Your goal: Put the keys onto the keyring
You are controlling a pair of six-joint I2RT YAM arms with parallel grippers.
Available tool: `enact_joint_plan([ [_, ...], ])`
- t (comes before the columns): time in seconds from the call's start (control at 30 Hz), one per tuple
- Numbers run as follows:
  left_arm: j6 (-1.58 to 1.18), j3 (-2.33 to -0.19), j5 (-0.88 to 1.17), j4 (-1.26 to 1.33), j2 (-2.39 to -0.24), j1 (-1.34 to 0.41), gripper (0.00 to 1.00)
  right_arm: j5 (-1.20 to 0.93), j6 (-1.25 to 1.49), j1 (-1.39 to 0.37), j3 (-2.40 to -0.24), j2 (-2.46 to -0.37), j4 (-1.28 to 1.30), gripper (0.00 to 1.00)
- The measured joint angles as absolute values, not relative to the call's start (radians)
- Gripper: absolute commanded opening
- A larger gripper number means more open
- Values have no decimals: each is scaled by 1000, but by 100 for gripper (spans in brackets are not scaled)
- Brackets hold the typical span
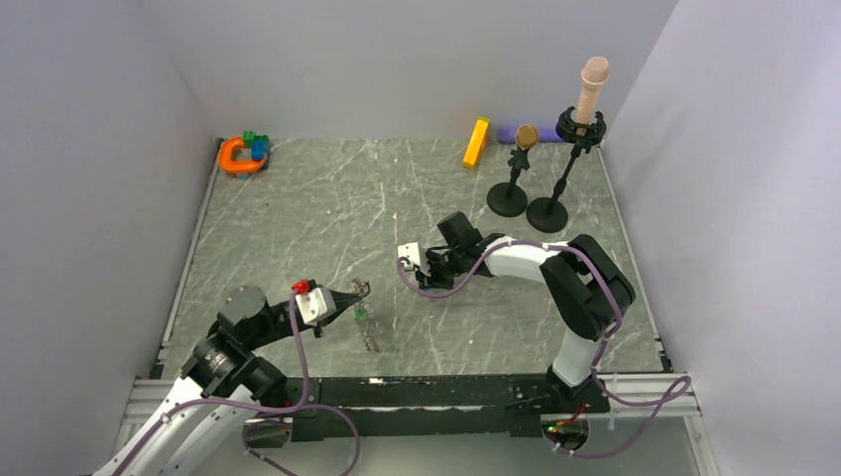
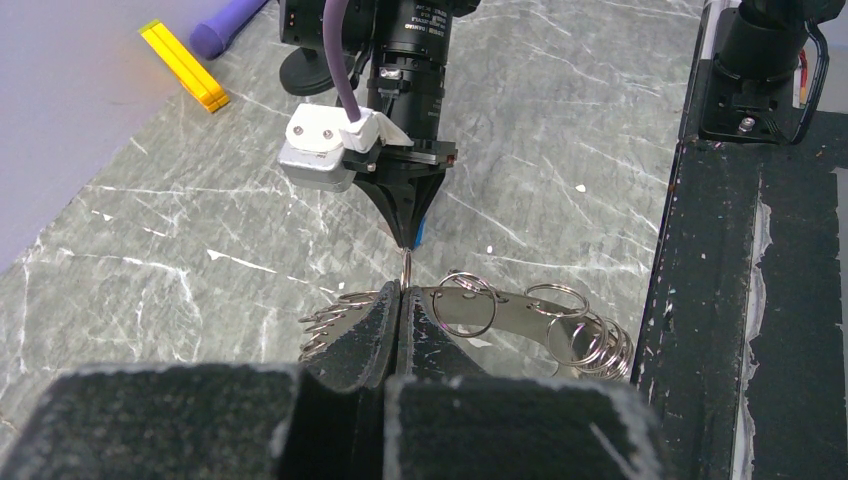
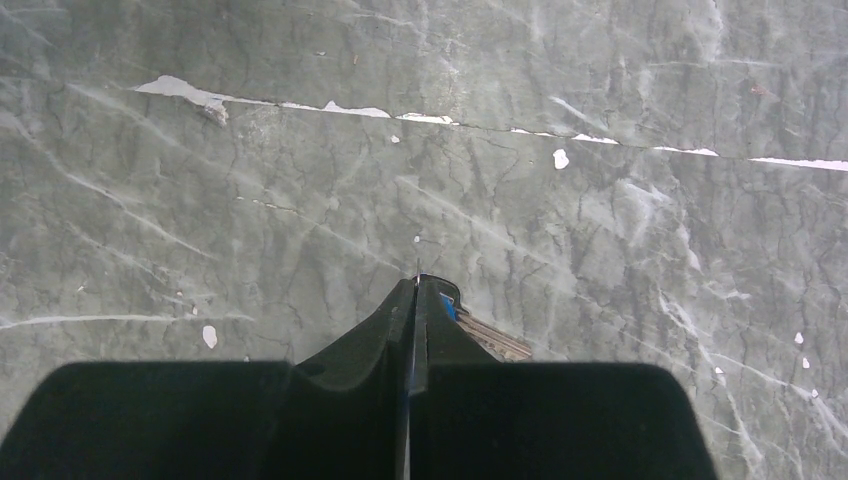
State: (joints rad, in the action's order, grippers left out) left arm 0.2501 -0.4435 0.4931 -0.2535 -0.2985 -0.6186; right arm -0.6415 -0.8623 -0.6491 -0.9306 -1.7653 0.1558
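The keyring [image 2: 520,315] is a flat silvery band carrying several small split rings, held well above the table. My left gripper [image 2: 402,292] is shut on its edge, seen from above at the left gripper [image 1: 359,291]. One thin split ring [image 2: 406,268] stands upright from between its fingertips. My right gripper [image 2: 407,240] is low at the table, to the right of that ring, shut on a key with a blue head [image 2: 418,235]. In the right wrist view the right gripper [image 3: 416,280] shows the blue head [image 3: 449,306] and the metal blade [image 3: 495,338] sticking out to the right. No other keys are in view.
A yellow bar [image 1: 477,143] and a purple object [image 1: 511,134] lie at the back. Two microphone stands [image 1: 508,198] [image 1: 547,211] stand at the back right. An orange horseshoe toy [image 1: 241,156] sits in the back left corner. A black rail [image 2: 700,300] runs along the near edge.
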Motion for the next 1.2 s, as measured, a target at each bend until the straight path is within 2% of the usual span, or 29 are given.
enact_joint_plan([
  [0.2, 250, -443, 493, -253, -299, -619, 0, -641, -869, -649, -931, -1765, 157, 7],
  [0.33, 250, -443, 493, -253, -299, -619, 0, -641, -873, -649, -931, -1765, 157, 0],
  [0.73, 250, -443, 500, -253, -298, -619, 0, -718, -833, -636, -979, -1755, 188, 0],
  [1.03, 241, -443, 501, -216, -283, -619, 0, -831, -706, -599, -1072, -1549, 256, 0],
  [1.2, 220, -443, 522, -114, -309, -618, 0, -876, -684, -599, -1234, -1467, 410, 0],
])
